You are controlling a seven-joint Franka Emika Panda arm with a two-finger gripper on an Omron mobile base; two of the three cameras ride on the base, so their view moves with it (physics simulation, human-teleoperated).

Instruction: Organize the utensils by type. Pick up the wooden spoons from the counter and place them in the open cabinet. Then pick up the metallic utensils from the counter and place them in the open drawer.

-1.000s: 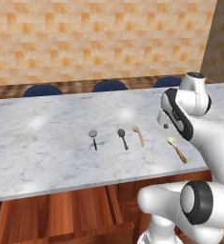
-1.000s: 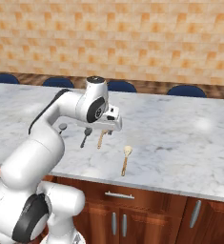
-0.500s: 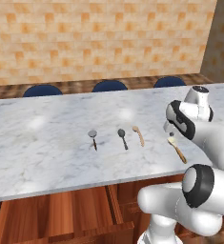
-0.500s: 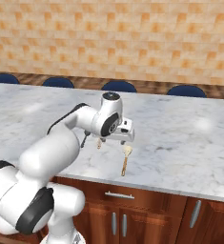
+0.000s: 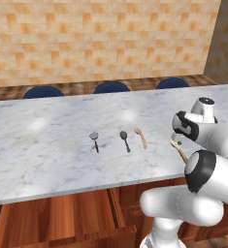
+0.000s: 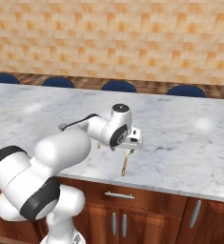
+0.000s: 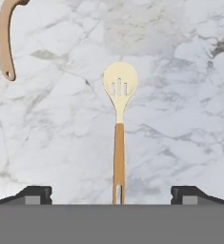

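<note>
Lying flat on the marble counter (image 7: 180, 95): slotted wooden spoon (image 7: 119, 124), pale cream oval bowl with three slits, darker tan straight handle. Directly above it, pincer (image 7: 111, 193) spread wide, gripping nothing. Second spoon's curved tan handle (image 7: 6, 40) nearby.

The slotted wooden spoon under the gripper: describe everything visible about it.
The slotted wooden spoon lies flat on the marble counter, near its front edge. Its oval bowl is pale cream with three short slots; the slim straight handle is a darker orange-tan and looks like wood. In the hand view it runs straight up the middle, bowl pointing away, handle end between the two fingertips of the open gripper. Nothing grips it; whether the fingertips touch the counter cannot be told. A second wooden spoon's handle lies apart from it.
</note>
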